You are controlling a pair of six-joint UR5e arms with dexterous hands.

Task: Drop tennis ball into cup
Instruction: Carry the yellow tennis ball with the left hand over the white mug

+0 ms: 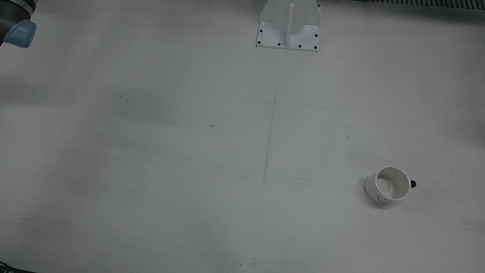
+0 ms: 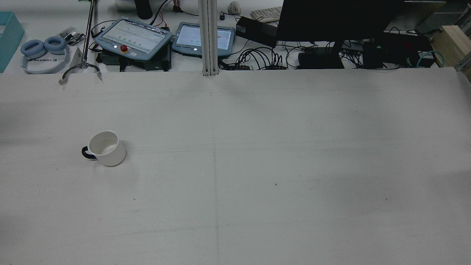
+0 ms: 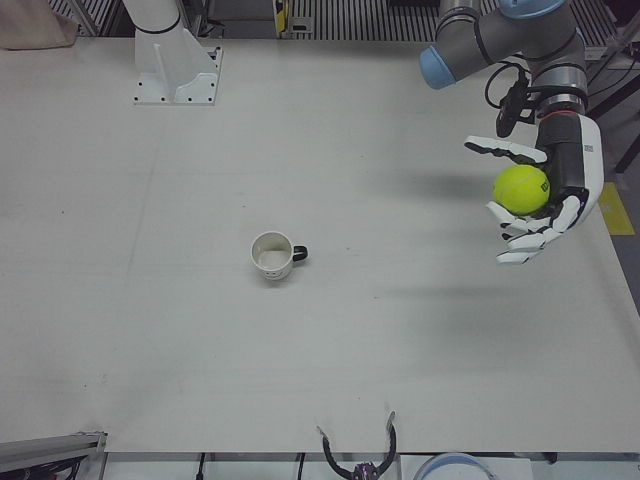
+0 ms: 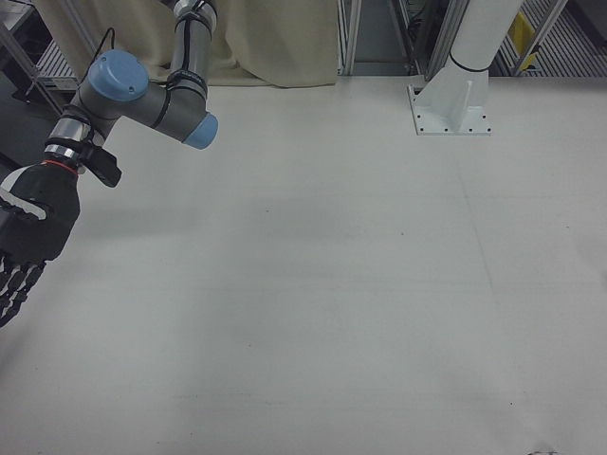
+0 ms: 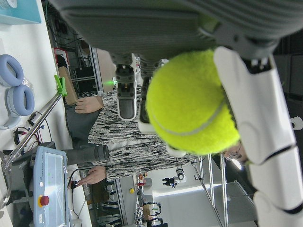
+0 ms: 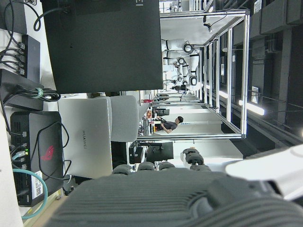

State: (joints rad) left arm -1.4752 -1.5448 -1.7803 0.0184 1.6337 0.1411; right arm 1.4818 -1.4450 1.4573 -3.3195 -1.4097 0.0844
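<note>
A white cup (image 3: 271,256) with a dark handle stands upright on the white table; it also shows in the front view (image 1: 388,184) and the rear view (image 2: 106,148). It looks empty. My left hand (image 3: 540,200) is shut on a yellow-green tennis ball (image 3: 520,188), held in the air well to the right of the cup in the left-front view. The ball fills the left hand view (image 5: 191,101), with white fingers (image 5: 258,123) beside it. My right hand (image 4: 24,237) hangs at the left edge of the right-front view, fingers apart, holding nothing.
An arm pedestal (image 1: 288,25) stands at the table's far edge. Behind the table in the rear view are control tablets (image 2: 134,38), headphones (image 2: 43,47), a dark monitor (image 2: 338,20) and cables. A metal clamp (image 3: 357,460) sits at the table's near edge.
</note>
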